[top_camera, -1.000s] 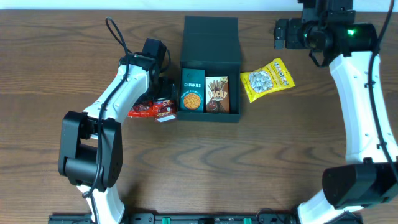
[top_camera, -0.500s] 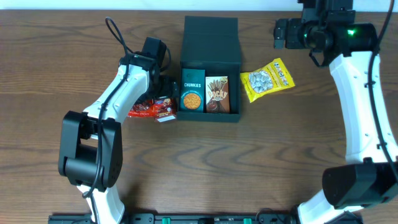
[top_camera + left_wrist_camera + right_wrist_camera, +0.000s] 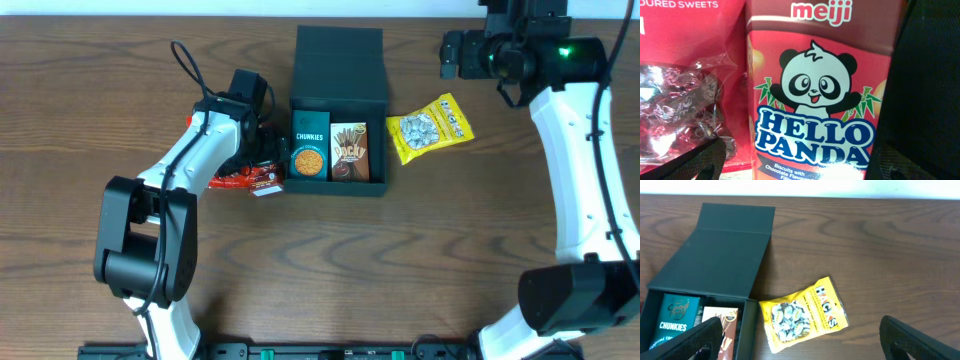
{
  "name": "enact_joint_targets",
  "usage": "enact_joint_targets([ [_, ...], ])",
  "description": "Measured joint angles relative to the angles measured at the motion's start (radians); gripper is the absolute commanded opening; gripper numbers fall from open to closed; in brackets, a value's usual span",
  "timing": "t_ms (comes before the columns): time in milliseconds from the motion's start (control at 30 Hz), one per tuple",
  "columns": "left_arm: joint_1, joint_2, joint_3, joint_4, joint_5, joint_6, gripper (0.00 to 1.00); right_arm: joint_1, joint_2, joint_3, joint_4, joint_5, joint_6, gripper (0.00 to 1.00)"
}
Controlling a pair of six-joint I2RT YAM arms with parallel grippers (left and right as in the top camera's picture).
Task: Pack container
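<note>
The container point(image 3: 339, 62) is a dark teal-green box, its flap lid open toward the back. It also shows in the right wrist view point(image 3: 720, 255). Inside lie a teal Chunkies packet point(image 3: 308, 145) and a brown Pocky box point(image 3: 349, 152). Left of it lie a red Hello Panda box point(image 3: 265, 179) and a red sweets bag point(image 3: 226, 179). My left gripper point(image 3: 262, 155) is open and low over the Hello Panda box point(image 3: 815, 100), one finger on each side point(image 3: 800, 170). My right gripper point(image 3: 452, 55) is open and empty, held high point(image 3: 805, 340). A yellow Hacks bag point(image 3: 430, 127) lies right of the container.
The sweets bag point(image 3: 685, 90) touches the Hello Panda box on its left. The Hacks bag point(image 3: 802, 314) lies flat on the wooden table point(image 3: 400, 260), close to the container's right wall.
My left gripper has shifted a little down toward the Hello Panda box. The right arm and the other items have not moved.
</note>
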Motion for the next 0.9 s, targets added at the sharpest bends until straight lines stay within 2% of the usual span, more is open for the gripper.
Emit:
enact_joint_targets([
  [133, 0.008, 0.0, -0.029, 0.041, 0.018, -0.011, 1.0, 0.0, 0.0, 0.0, 0.0, 0.0, 0.0, 0.99],
  [167, 0.01, 0.0, -0.036, 0.048, 0.023, -0.014, 0.95, 0.0, 0.0, 0.0, 0.0, 0.0, 0.0, 0.99],
  [333, 0.011, 0.0, -0.05, 0.065, 0.042, -0.022, 0.88, 0.0, 0.0, 0.0, 0.0, -0.003, 0.0, 0.99],
  [500, 0.009, 0.0, -0.056, 0.069, 0.054, -0.03, 0.83, 0.0, 0.0, 0.0, 0.0, -0.017, 0.0, 0.99],
  [633, 0.009, 0.0, -0.056, 0.069, 0.054, -0.033, 0.81, 0.0, 0.0, 0.0, 0.0, -0.019, 0.0, 0.99],
  [900, 0.006, 0.0, -0.058, 0.071, 0.048, -0.033, 0.84, 0.0, 0.0, 0.0, 0.0, -0.019, 0.0, 0.99],
])
